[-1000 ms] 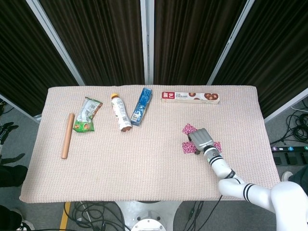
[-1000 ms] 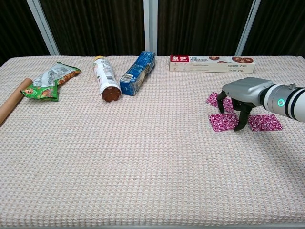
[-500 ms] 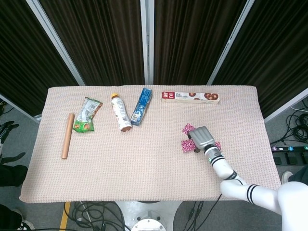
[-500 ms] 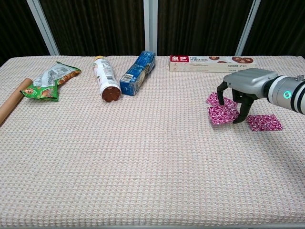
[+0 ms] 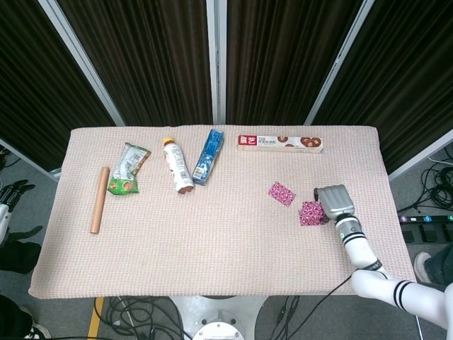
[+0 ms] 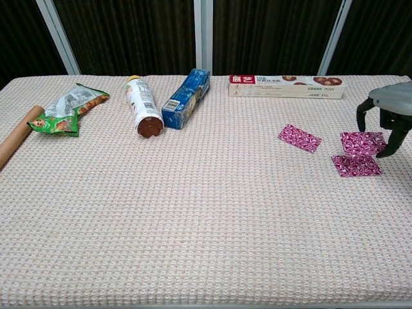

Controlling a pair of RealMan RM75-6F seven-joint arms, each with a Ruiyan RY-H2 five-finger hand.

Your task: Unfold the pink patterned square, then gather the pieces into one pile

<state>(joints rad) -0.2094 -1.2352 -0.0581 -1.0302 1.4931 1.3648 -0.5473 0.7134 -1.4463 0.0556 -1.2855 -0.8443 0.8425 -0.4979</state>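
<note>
Three pink patterned pieces lie on the right of the table. One piece (image 6: 299, 138) (image 5: 282, 193) rests flat by itself. My right hand (image 6: 385, 111) (image 5: 334, 202) hangs over the far right and pinches a second piece (image 6: 362, 143) (image 5: 310, 212) between its fingertips. That piece is slightly raised, just behind the third piece (image 6: 356, 165), which lies flat. In the head view the third piece lies just left of my hand. My left hand (image 5: 10, 193) hangs off the table's left side, fingers apart, holding nothing.
Along the back of the woven table mat (image 6: 193, 212) lie a long biscuit box (image 6: 286, 85), a blue packet (image 6: 186, 89), a bottle on its side (image 6: 143, 107), a green snack bag (image 6: 66, 109) and a cardboard tube (image 6: 18, 137).
My right hand moved right with one pink piece, away from the lone piece and up beside the piece at the far right. The left hand stayed put.
</note>
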